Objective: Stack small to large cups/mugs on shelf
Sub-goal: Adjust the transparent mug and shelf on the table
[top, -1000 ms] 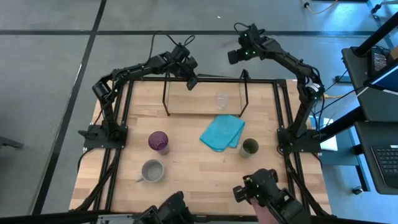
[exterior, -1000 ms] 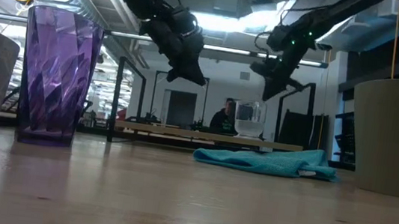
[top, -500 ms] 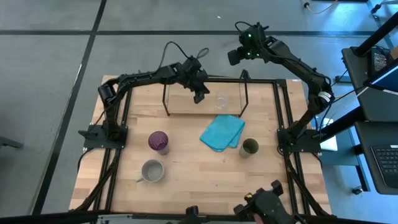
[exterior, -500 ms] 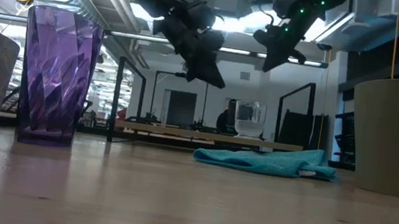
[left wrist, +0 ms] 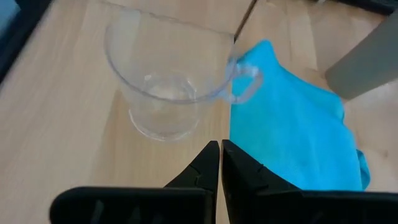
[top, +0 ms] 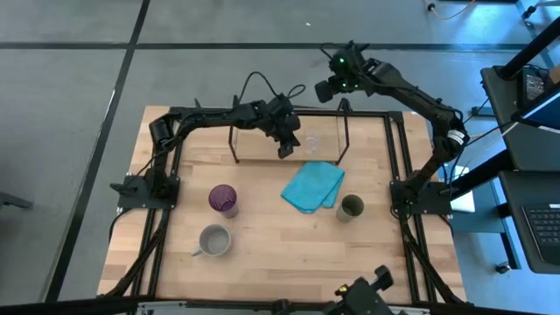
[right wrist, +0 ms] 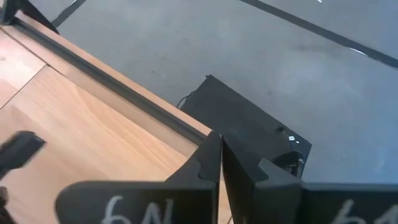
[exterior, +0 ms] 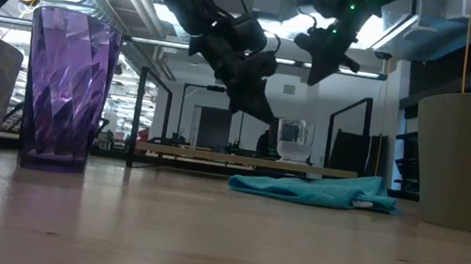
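Note:
A small clear glass [top: 311, 142] stands on its base on the light wooden base of the black wire shelf [top: 234, 144]; it also shows in the low view [exterior: 294, 141] and the left wrist view [left wrist: 166, 93]. My left gripper [top: 284, 150] is shut and empty, just left of the glass and above the shelf base. My right gripper [top: 323, 90] is shut and empty, high over the table's far edge. The purple tumbler [top: 223, 199], the grey mug [top: 214, 240] and the olive-green cup [top: 351, 207] stand on the table.
A folded turquoise cloth [top: 312, 186] lies on the table just in front of the shelf, between the tumbler and the olive cup. The shelf's thin uprights [top: 343, 131] stand on either side of the glass. A black table frame [top: 398, 157] borders the tabletop.
My left gripper has gone toward the table's right edge and down, from the shelf's left end to just beside the clear glass. My right gripper has risen a little over the far edge. The cups and the cloth have stayed where they were.

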{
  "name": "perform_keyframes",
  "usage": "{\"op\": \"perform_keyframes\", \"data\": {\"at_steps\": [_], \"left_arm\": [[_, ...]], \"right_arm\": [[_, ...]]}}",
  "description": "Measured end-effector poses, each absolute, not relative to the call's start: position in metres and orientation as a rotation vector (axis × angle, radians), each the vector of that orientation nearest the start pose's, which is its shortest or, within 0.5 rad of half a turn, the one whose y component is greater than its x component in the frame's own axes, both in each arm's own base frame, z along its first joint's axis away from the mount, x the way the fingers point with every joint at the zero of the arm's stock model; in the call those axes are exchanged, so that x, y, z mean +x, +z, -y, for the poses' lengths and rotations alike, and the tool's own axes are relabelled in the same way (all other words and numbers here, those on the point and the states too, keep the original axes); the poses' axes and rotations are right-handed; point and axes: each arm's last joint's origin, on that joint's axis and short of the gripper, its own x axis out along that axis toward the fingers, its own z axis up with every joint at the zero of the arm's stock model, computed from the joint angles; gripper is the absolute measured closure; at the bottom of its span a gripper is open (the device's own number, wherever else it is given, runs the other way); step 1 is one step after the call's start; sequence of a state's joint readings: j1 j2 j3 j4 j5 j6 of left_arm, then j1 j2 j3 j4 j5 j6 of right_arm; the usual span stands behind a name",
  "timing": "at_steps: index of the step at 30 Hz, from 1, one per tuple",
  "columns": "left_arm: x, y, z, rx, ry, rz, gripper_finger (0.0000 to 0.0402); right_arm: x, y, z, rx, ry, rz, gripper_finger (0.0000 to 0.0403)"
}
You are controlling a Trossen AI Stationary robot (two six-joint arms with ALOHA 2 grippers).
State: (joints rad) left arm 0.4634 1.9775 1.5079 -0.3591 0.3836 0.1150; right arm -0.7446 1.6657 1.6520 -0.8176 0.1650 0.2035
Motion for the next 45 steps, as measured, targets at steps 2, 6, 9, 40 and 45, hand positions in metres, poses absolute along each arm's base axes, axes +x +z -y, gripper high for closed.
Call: {"op": "perform_keyframes", "data": {"at_steps": [2,6,9,40,45], "left_arm": [[0.394,0.219,-0.185,-0.224,0.031,-0.742,0.039],[0.397,0.215,-0.187,-0.237,0.024,-0.732,0.039],[0.399,0.21,-0.188,-0.235,0.021,-0.726,0.039],[0.402,0.212,-0.204,-0.225,0.031,-0.616,0.039],[0.404,0.214,-0.204,-0.219,0.018,-0.596,0.039]], "right_arm": [[0.261,0.352,0.242,0.421,-0.931,-0.738,0.0386],[0.264,0.352,0.238,0.417,-0.919,-0.74,0.0386],[0.266,0.351,0.236,0.416,-0.912,-0.744,0.0386],[0.282,0.35,0.214,0.431,-0.918,-0.745,0.0386],[0.282,0.35,0.214,0.434,-0.918,-0.744,0.0386]]}}
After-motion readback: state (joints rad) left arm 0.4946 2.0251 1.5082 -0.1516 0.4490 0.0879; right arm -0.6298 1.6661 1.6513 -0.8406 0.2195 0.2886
